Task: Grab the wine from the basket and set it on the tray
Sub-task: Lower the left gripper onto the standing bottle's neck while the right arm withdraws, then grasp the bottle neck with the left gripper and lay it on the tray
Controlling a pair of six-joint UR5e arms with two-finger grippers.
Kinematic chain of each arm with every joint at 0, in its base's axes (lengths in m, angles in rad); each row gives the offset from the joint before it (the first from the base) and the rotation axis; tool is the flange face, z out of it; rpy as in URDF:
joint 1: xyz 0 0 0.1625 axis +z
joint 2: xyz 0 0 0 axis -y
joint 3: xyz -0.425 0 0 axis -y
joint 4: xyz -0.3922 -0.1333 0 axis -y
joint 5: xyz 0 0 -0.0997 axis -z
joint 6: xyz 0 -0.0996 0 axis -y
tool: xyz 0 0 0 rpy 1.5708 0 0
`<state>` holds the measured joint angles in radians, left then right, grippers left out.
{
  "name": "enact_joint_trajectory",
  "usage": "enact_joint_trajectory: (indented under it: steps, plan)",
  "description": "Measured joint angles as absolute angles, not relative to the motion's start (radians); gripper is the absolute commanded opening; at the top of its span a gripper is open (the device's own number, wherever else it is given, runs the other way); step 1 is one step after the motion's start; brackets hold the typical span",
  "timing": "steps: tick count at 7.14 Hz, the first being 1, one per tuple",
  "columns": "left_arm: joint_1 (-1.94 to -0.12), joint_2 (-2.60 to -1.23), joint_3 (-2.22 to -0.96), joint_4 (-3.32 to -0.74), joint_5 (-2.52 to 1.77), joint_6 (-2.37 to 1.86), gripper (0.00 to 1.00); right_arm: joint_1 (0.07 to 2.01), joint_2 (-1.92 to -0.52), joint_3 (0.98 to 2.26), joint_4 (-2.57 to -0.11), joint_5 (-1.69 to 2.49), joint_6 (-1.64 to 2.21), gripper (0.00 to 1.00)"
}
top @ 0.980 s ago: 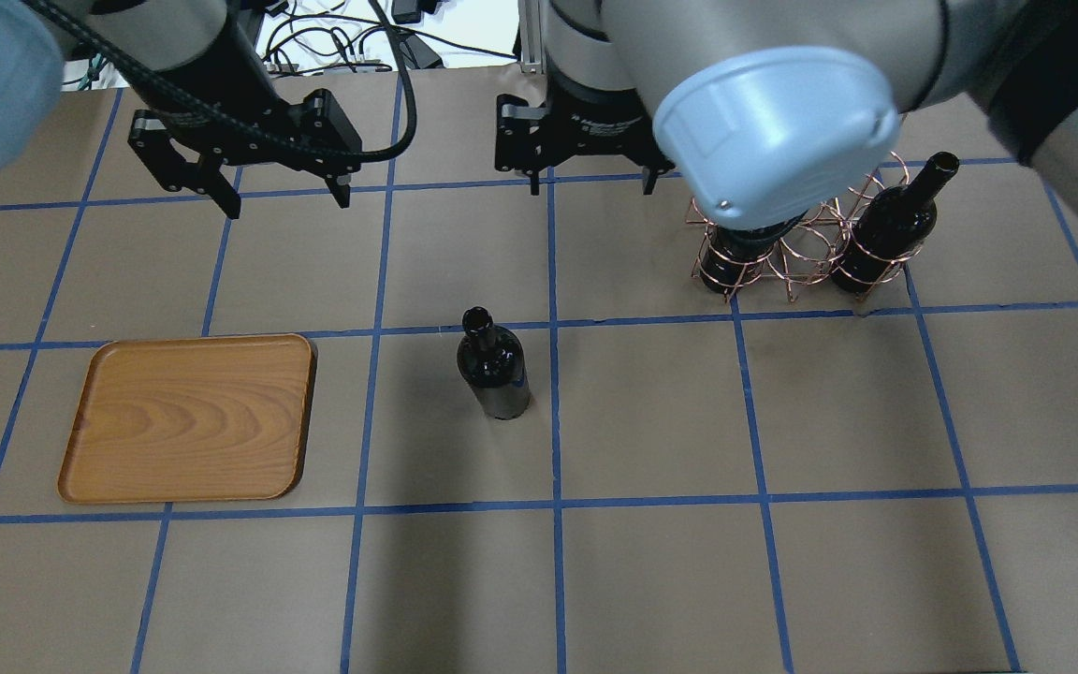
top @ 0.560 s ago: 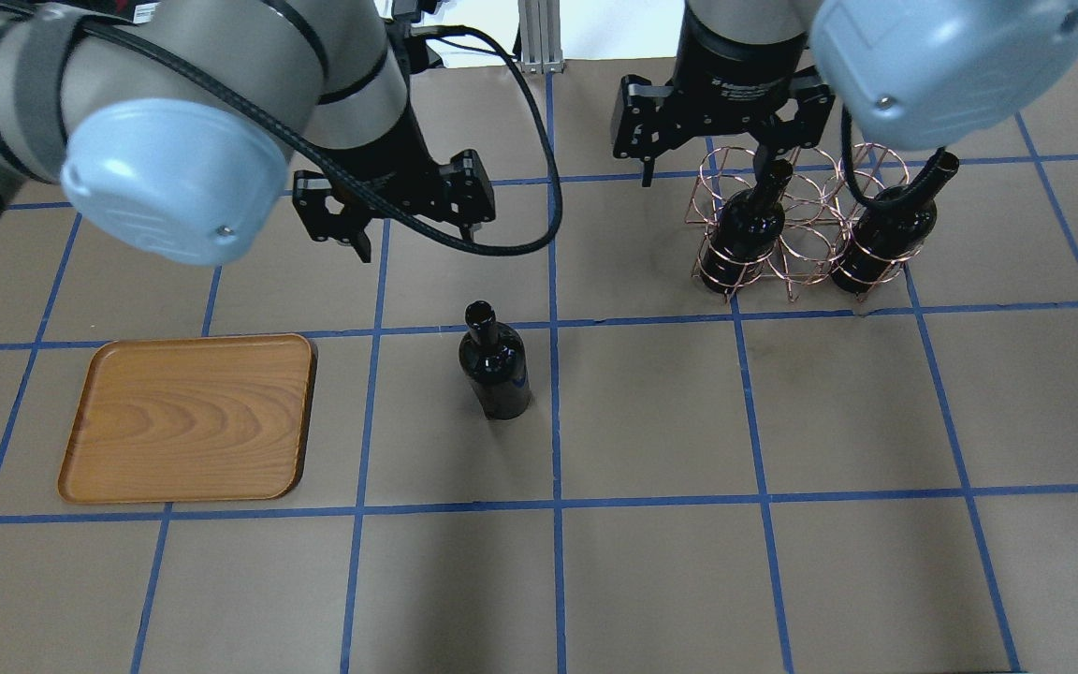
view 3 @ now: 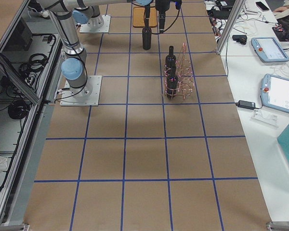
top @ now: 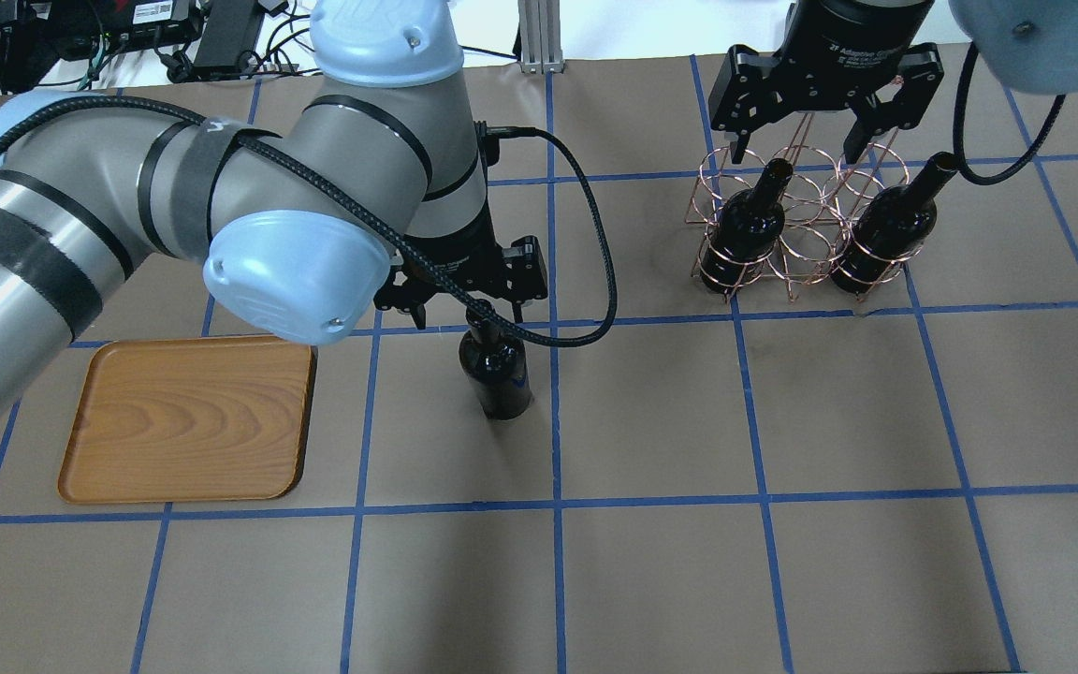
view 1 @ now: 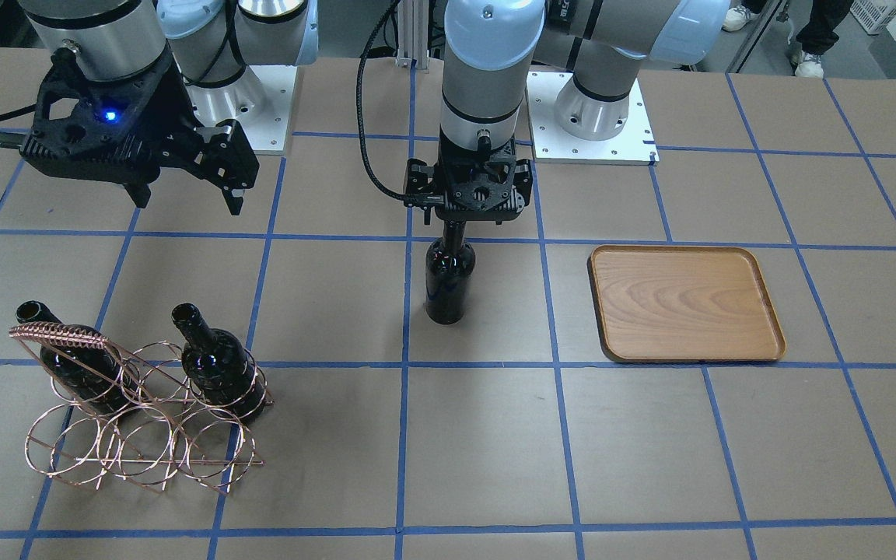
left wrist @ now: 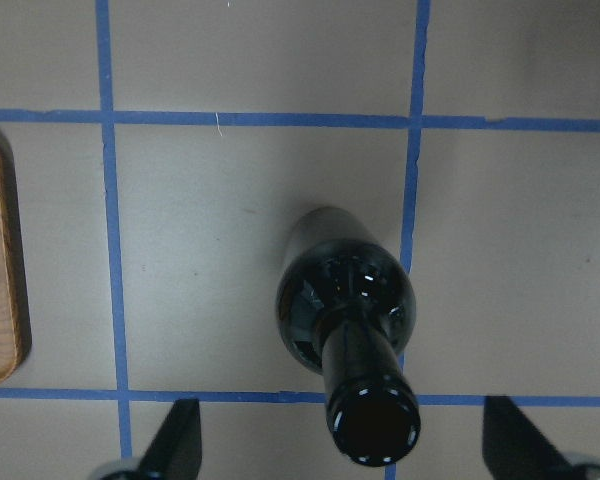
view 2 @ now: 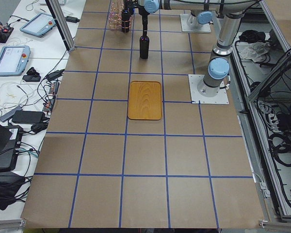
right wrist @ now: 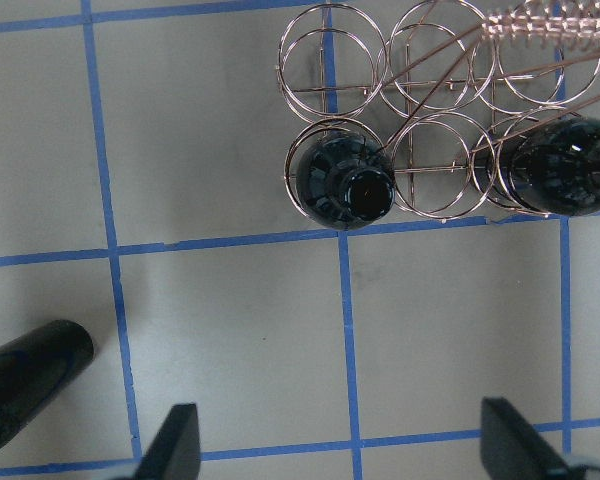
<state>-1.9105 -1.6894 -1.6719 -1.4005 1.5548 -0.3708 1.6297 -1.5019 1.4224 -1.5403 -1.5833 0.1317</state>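
Overhead exterior shows the wine bottle (top: 499, 374) standing upright on the brown worktop (top: 782, 562). Its base is down, its long axis is vertical, and its open mouth points straight up. It stands apart from the wooden tray (top: 188, 417) and well apart from the wire basket (top: 806, 248), roughly between the two. Its base is just beside one of the blue tape lines (top: 555, 421) that divide the worktop into squares.

The left hand (top: 469, 318) is lowered over the bottle's neck. In the left wrist view its two fingers (left wrist: 175, 445) are spread wide on either side of the mouth, with clear space between each finger and the glass, so it is not gripping. In the front-facing view the neck rises straight up into the space under this hand, while the body of the bottle stands clear below it.

The right hand (top: 793, 150) hangs above the basket with its fingers (right wrist: 515, 440) wide apart and nothing between them. Its wrist camera looks almost straight down on the copper rings.

Two more dark bottles (top: 747, 225) (top: 885, 234) stand in the basket with their necks up. Each is ringed by wire, and they sit in the two end rings of one row with one ring between them. The coiled handle bar (view 1: 59, 336) runs along the top edge of the basket, close by the neck of one of these bottles.

The tray lies flat, with its long sides parallel to the tape grid.
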Motion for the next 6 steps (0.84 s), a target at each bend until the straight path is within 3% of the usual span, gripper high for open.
enact_joint_trajectory:
  steps: [1, 2, 3, 6]
  plan:
    - [-1.911, -1.690, -1.681, -1.386, 1.554, -0.371, 0.62, 1.626, -1.505, 1.423, -1.541, -1.585, 0.131, 1.00]
    - [-1.911, -1.690, -1.684, -1.378, 1.553, -0.372, 0.20, 1.624, -1.508, 1.423, -1.544, -1.590, 0.130, 1.00]
    - [-1.912, -1.690, -1.685, -1.375, 1.551, -0.372, 0.11, 1.622, -1.509, 1.423, -1.547, -1.593, 0.128, 1.00]
    - [-1.914, -1.690, -1.686, -1.372, 1.550, -0.371, 0.09, 1.580, -1.513, 1.424, -1.548, -1.594, 0.050, 1.00]
